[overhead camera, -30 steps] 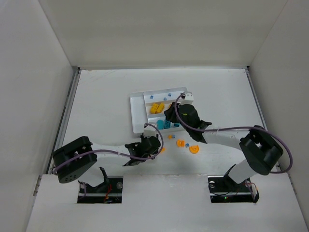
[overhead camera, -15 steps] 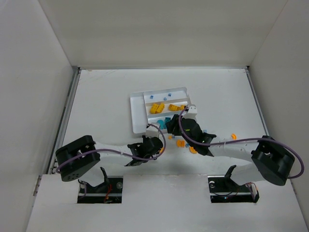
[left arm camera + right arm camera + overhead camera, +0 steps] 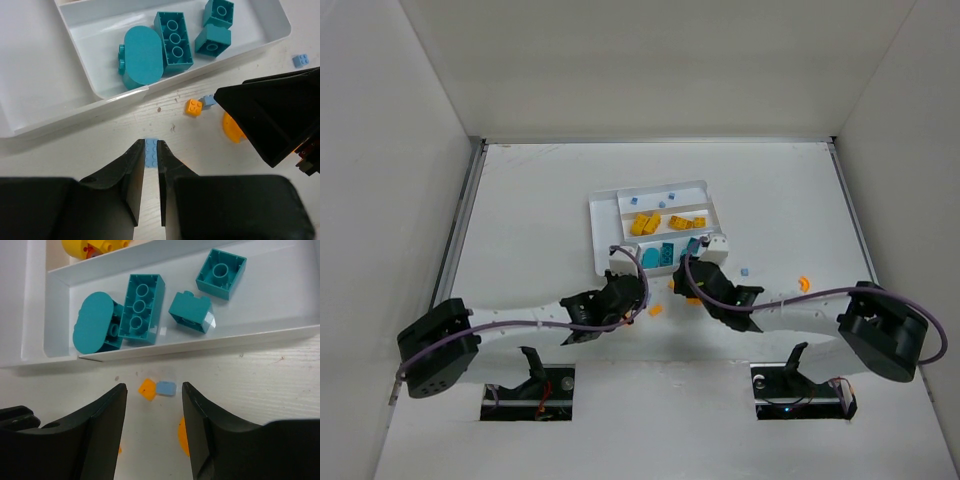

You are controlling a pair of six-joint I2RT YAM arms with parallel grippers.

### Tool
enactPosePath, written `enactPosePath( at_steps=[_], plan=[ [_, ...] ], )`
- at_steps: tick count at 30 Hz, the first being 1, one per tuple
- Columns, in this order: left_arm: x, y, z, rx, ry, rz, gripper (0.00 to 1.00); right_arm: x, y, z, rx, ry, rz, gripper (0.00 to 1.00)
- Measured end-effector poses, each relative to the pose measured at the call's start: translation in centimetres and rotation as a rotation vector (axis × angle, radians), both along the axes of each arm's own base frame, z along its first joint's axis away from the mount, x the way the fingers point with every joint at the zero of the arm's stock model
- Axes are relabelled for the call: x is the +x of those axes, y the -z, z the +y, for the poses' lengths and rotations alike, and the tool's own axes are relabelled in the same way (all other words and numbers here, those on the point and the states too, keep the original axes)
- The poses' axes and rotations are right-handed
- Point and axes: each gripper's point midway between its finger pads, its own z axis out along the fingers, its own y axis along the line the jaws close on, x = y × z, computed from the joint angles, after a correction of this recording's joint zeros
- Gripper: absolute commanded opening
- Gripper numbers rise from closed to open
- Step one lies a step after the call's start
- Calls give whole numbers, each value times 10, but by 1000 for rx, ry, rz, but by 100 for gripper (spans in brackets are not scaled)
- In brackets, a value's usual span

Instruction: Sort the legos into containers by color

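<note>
**SORTING IN PROGRESS:** A tiny light blue lego (image 3: 151, 150) lay on the tabletop beyond the very tips of the left jaws, which were raised, slightly open and empty, just short of the near wall of the white tray (image 3: 100, 42). Straight ahead of those jaws, the tray's nearest compartment held teal legos (image 3: 172, 34). Yellow legos (image 3: 645, 224) lay in the section beyond, and light blue ones (image 3: 670, 196) in the farthest.

The right jaws stood about half open and empty over the tabletop (image 3: 280, 385). A small orange brick (image 3: 147, 388) and another light blue brick (image 3: 166, 388) lay touching each other just ahead of the gap between them, outside the tray. An orange rounded piece (image 3: 231, 127) lay partly beneath the right jaws.

The bricks looked hard, very light and smooth-sided, so a pinch across two flat opposite sides appeared the surest hold. A grip on a corner or on the studs would likely let one squirt free, and either touching brick seemed apt to drag its neighbour along.
</note>
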Motion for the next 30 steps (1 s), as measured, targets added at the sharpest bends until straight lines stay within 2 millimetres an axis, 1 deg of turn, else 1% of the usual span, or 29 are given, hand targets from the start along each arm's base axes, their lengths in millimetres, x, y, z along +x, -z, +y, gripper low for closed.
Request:
enactPosePath(
  at_steps=[3,8,12,16,19,25,30],
  plan=[
    [-2,9,-1,17,16,26,20,-1,10,-2,-33,7,21,52],
    [-13,35,-5,81,60,82,30,-3,27,-3,-85,4,56,47],
    [-17,39,-9,81,81,92,37,-3,30,0,-91,-3,66,46],
    [-17,39,-13,68,93,96,38,-2,32,4,-92,-11,74,43],
    [-19,46,-15,77,102,108,37,-2,35,4,-99,-12,80,40],
    [-21,60,-13,117,104,131,37,-2,36,4,-95,-8,82,37],
    [-19,61,-15,116,100,123,36,0,35,3,-92,1,83,36]
  ],
)
